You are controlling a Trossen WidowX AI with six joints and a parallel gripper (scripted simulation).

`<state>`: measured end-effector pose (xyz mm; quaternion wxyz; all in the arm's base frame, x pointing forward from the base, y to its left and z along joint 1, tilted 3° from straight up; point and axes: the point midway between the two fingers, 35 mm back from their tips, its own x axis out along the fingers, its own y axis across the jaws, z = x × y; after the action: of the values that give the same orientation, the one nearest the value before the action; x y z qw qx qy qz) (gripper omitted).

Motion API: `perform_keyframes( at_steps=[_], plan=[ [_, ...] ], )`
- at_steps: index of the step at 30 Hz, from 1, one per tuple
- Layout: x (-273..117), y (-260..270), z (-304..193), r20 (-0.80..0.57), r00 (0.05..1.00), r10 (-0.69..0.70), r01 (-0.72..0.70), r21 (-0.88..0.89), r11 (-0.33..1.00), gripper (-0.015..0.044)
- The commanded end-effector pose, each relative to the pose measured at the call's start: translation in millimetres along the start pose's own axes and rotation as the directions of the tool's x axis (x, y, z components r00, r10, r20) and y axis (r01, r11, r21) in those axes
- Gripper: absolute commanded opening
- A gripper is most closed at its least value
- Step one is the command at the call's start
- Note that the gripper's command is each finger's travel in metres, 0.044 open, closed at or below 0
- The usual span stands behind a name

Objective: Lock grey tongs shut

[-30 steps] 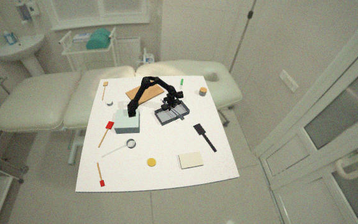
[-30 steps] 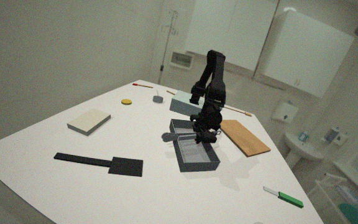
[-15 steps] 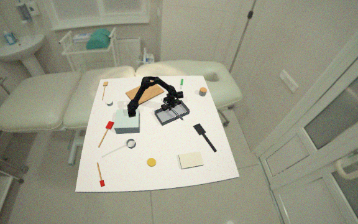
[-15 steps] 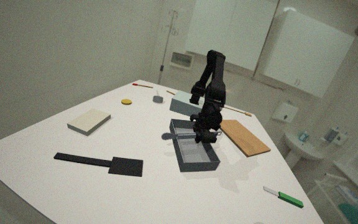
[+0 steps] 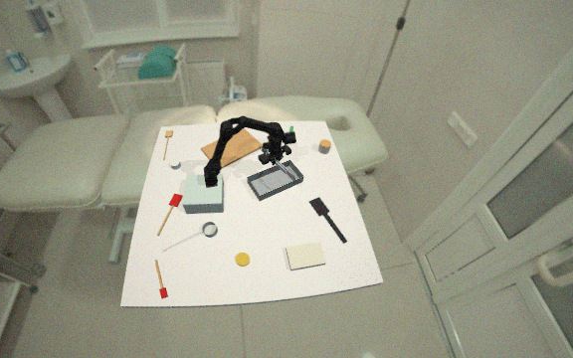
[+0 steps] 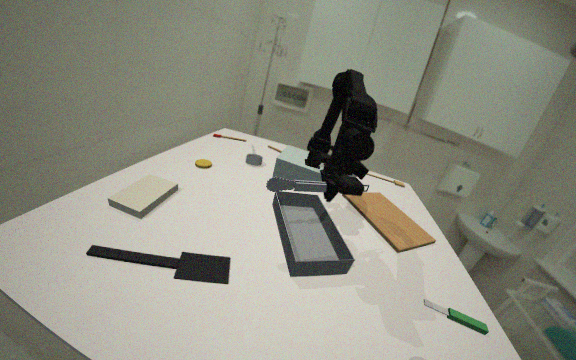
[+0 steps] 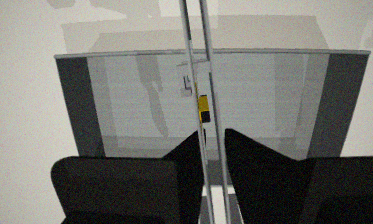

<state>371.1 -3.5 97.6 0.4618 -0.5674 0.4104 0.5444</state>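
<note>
Jaws: the gripper (image 5: pixel 278 158) (image 6: pixel 335 192) (image 7: pixel 214 135) is clenched on the grey tongs (image 5: pixel 284 170) (image 6: pixel 304 181) (image 7: pixel 213 90), one finger against each arm.
Tongs: arms squeezed close together and nearly parallel, lying roughly level in the exterior view, scalloped tips toward the left of that frame; raised over the roasting tin.
Hinge area: a small yellow and black piece (image 7: pixel 204 108) shows between the arms, mid-frame in the wrist view.
Roasting tin: the dark tin (image 5: pixel 252 191) (image 6: pixel 318 268) (image 7: pixel 77 105) stands on the table, right of centre in the top view.
Wooden board: the board (image 5: pixel 232 147) (image 6: pixel 390 222) lies at upper centre of the top view, apart from the tongs.
Pale green block: the block (image 5: pixel 203 196) (image 6: pixel 295 162) sits left of the tin in the top view.
Black spatula: the spatula (image 5: pixel 327 219) (image 6: pixel 202 267) lies lower right of the tin there.
</note>
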Motion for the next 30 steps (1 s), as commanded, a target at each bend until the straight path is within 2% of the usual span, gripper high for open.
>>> perform_keyframes(
  at_steps=[1, 6, 15, 30],
  plan=[
    [-1, 1, 1, 0.005, 1.000, 0.006, -0.006, -0.005, 1.000, -0.0150],
    [1, 0, 6, 0.003, 1.000, 0.009, -0.009, -0.030, 1.000, -0.0150],
    [0, -8, 57, 0.005, 1.000, 0.009, -0.007, -0.271, 0.962, -0.0150],
    [-2, -6, 151, 0.018, 1.000, 0.006, 0.007, -0.668, 0.744, -0.0150]
  ],
)
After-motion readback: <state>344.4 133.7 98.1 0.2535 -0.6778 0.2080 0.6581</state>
